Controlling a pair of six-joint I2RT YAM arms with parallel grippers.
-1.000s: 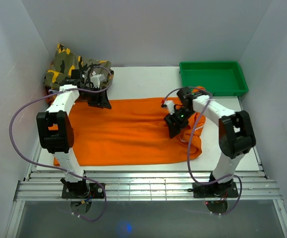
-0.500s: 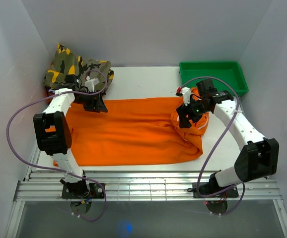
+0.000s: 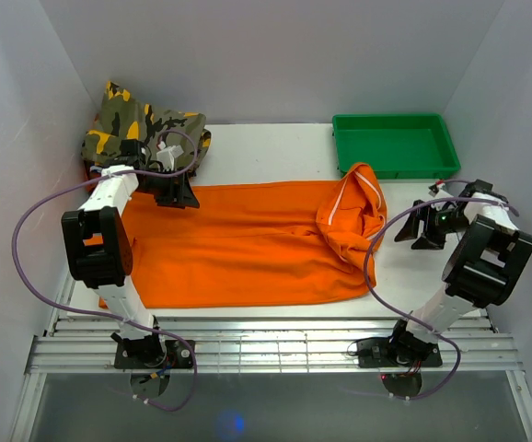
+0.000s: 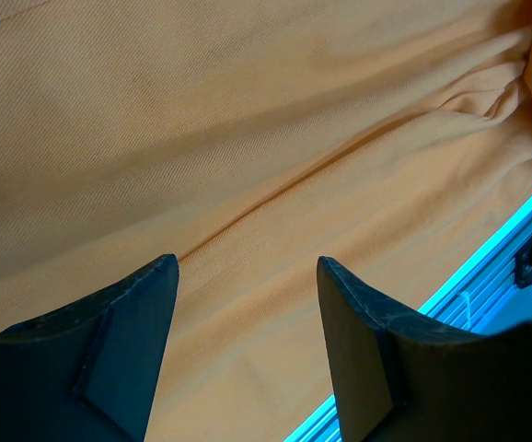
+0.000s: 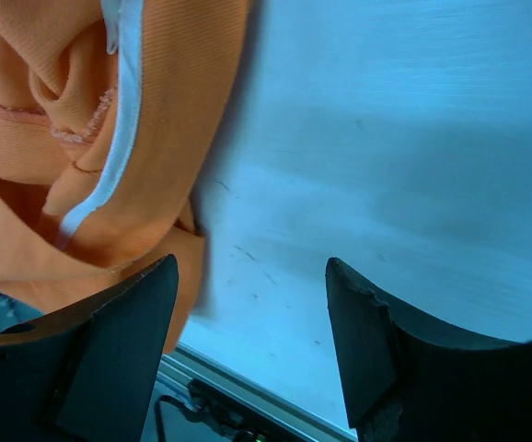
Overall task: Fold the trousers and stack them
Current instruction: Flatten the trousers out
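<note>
White table [image 3: 275, 147], orange trousers [image 3: 238, 244] lying left-to-right mid-frame, bunched at the right. Your right gripper [image 3: 416, 236] sits just right of that bunch, open, empty; left gripper [image 3: 176, 189] open, empty, over upper-left corner.

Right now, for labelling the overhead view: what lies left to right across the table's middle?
The left fingers, above the trousers at their left end → the trousers' heaped right end → the right fingers, open above the table.
</note>
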